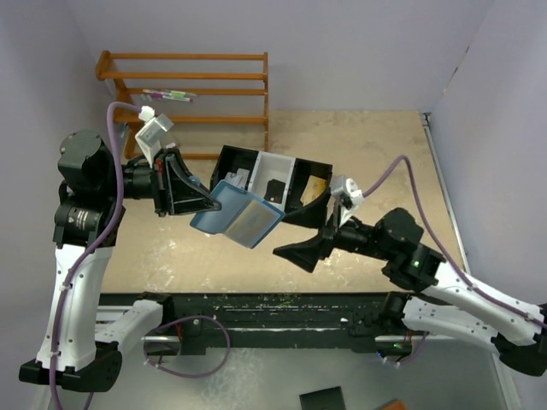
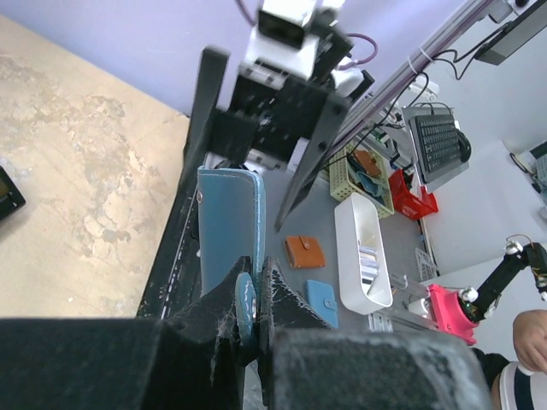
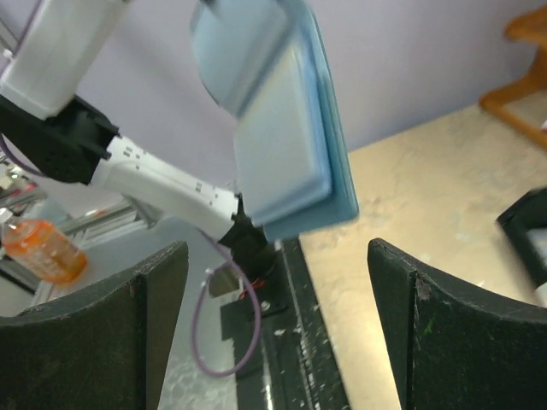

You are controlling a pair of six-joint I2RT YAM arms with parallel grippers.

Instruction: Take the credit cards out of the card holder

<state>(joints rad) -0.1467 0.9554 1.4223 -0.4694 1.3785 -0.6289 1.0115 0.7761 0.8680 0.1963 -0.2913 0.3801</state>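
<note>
The left wrist view shows us our left hand (image 2: 253,301) pinching the card holder (image 2: 224,231) by its edge, unclear from above, where our spread right hand (image 1: 292,255) sits at its 4 o'clock.

We read the card holder (image 1: 224,215) as blue outside, with a pale grey-tan pocket panel inside. The tray (image 1: 278,166) on its far side is black with one white middle compartment. A gold-tan credit card (image 1: 314,185) shows in the tray's right compartment. The table (image 1: 376,154) is mottled beige. The rack (image 1: 197,85) at the far left is orange-brown wood. Both arms (image 1: 73,290) are white with black joints and purple cables (image 1: 114,162). Off the table, the left wrist view shows two small cases — an orange wallet (image 2: 305,250) and a blue wallet (image 2: 322,301).
</note>
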